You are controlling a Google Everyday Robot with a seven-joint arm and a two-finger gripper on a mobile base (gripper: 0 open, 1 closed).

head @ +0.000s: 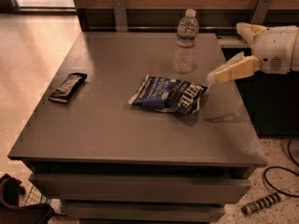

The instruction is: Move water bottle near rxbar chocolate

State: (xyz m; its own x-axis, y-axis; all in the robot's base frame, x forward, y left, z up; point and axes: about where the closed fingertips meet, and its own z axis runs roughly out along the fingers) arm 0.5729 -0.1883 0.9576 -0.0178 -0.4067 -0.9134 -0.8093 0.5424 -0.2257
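Observation:
The water bottle (185,43) stands upright at the back of the grey table (107,125), right of centre; it is clear and ribbed with a white cap. The rxbar chocolate (68,87), a flat black bar with pale lettering, lies near the table's left edge, far from the bottle. My gripper (224,53) comes in from the right, above the table's right side, a little right of the bottle and apart from it. It is open and empty, with one cream finger (231,71) pointing left and down towards the table.
A crinkled blue-and-white snack bag (169,94) lies at the table's centre right, between the bottle and the front edge. Metal brackets (119,13) stand against the wooden wall behind. A cable (280,171) lies on the floor at the right.

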